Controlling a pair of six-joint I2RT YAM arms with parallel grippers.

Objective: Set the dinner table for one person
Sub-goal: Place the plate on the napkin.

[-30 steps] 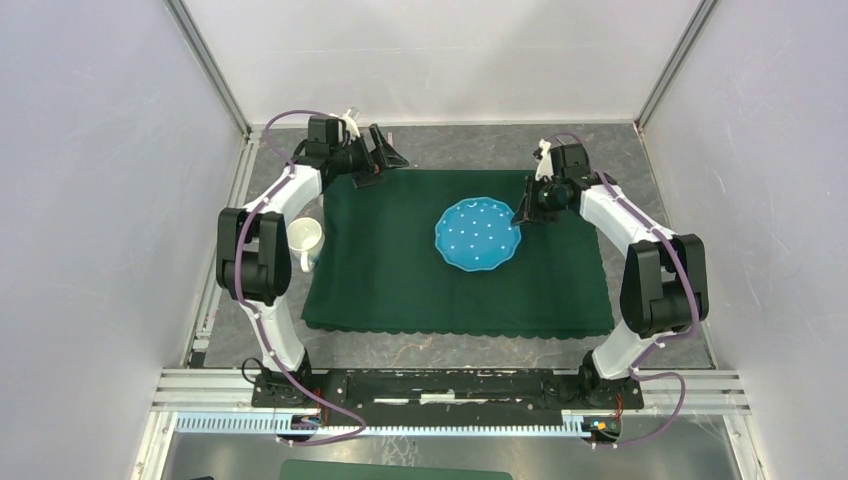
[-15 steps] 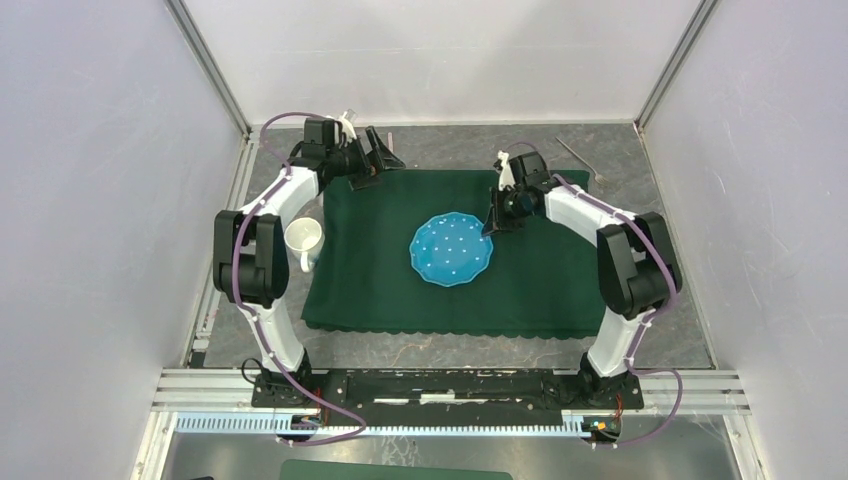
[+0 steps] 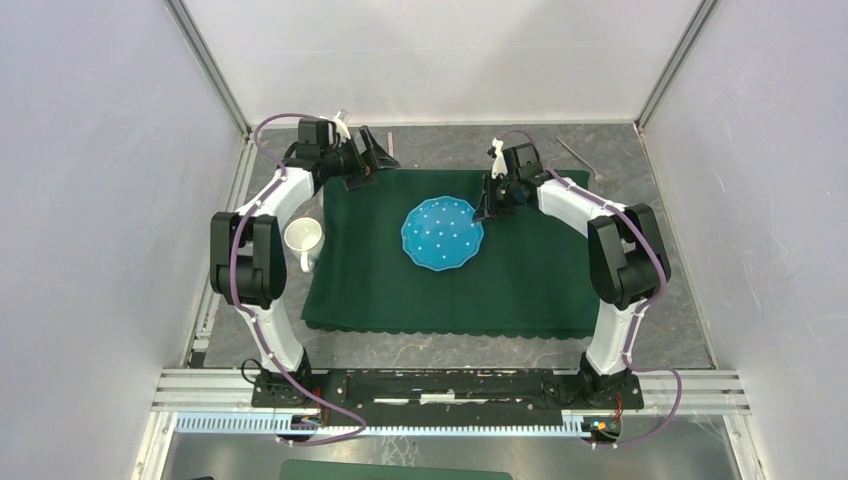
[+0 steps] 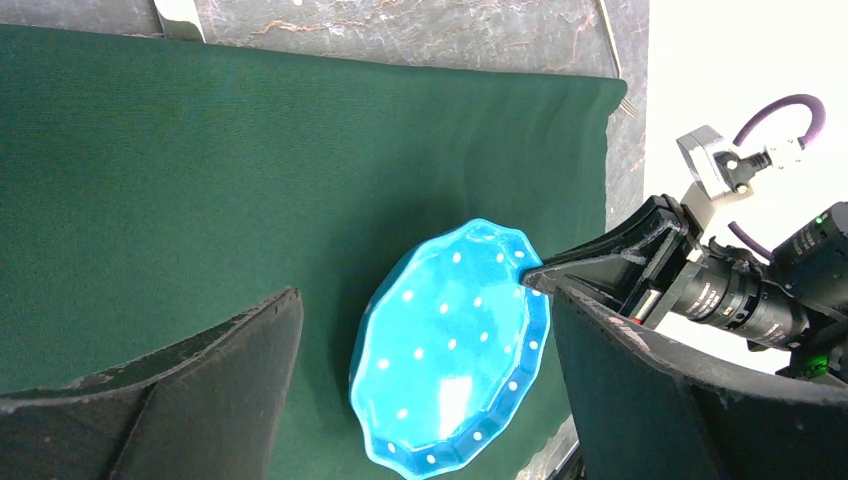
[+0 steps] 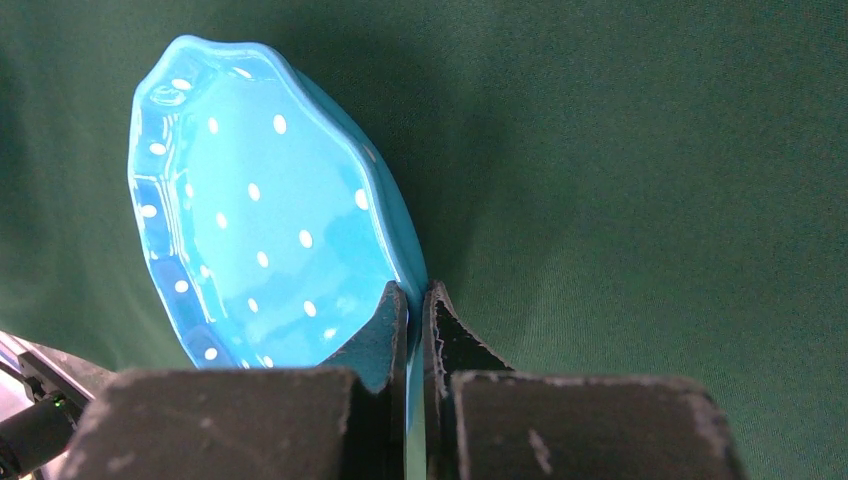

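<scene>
Top external is showing the right jaws pinching the blue plate (image 3: 441,233) on the green cloth (image 3: 540,280), which is covering the middle of the grey bench (image 3: 440,140). Left wrist is showing the left jaws gaping empty above the cloth; right wrist is showing the plate's rim being clamped.

You've got the large flat dark-grey stone-look dinner table (image 3: 440,147), faint pale-reddish veins, level, showing around the green cloth (image 3: 540,280).
</scene>
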